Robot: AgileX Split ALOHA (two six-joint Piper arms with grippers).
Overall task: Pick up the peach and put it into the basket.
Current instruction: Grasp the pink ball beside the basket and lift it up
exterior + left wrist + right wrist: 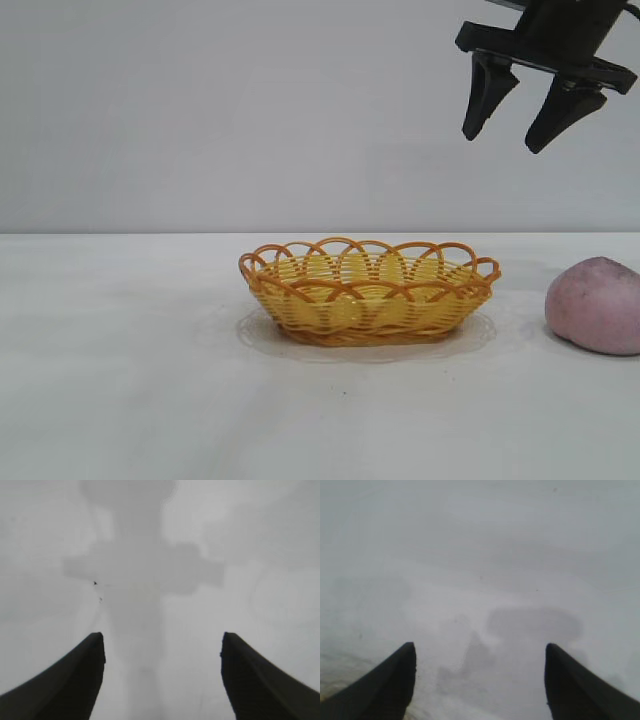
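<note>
One gripper is seen in the exterior view: the right gripper (503, 143), hung high at that view's upper right, its jaws apart and pointing down with a slight lean towards the basket (370, 245). Nothing is held between them.

The peach (597, 305) is lying on the table (120, 380) at the view's right edge, partly cut off by it, well apart from the basket and to its right. It is found below the right gripper and a little to the right of its fingertips, so the coming move is judged to be mostly a descent with a small shift outward. No clear long axis can be made out on the rounded peach, so any approach angle should serve. The basket is empty, with its long axis laid across the view.

The left gripper (162, 637) is shown only in its own wrist view, jaws apart and empty, with bare table and its own shadow beneath. Neither peach nor basket is seen there, so the right arm is taken to be the nearer one for the pick. The peach is not caught in the right wrist view either, so how well the jaws are lined up over it cannot be told.
</note>
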